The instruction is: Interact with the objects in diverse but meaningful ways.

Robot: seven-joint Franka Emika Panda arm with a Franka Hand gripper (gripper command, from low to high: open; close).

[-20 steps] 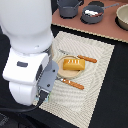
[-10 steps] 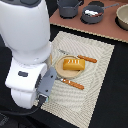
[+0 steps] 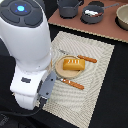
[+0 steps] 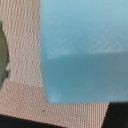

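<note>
A light-blue carton face [image 4: 85, 50] fills most of the wrist view, very close to the camera. None of my fingers show there. In the exterior view the white arm covers the near left corner of the mat, and only the grey hand of my gripper [image 3: 45, 92] shows low beside it. Its fingertips and the carton are hidden there. The yellow scored bread loaf [image 3: 73, 63] lies on a round tan plate [image 3: 61, 72] in the middle of the mat. A dark grey saucepan [image 3: 69, 7] stands at the back.
A woven beige placemat [image 3: 97, 90] carries the plate, an orange-handled knife [image 3: 75, 84] and an orange-handled fork [image 3: 85, 58]. On the brown board [image 3: 102, 29] behind it stand a second dark pot [image 3: 93, 14] and a bowl [image 3: 123, 17].
The arm has shifted slightly downward in the exterior view. The loaf, plate and cutlery have not moved.
</note>
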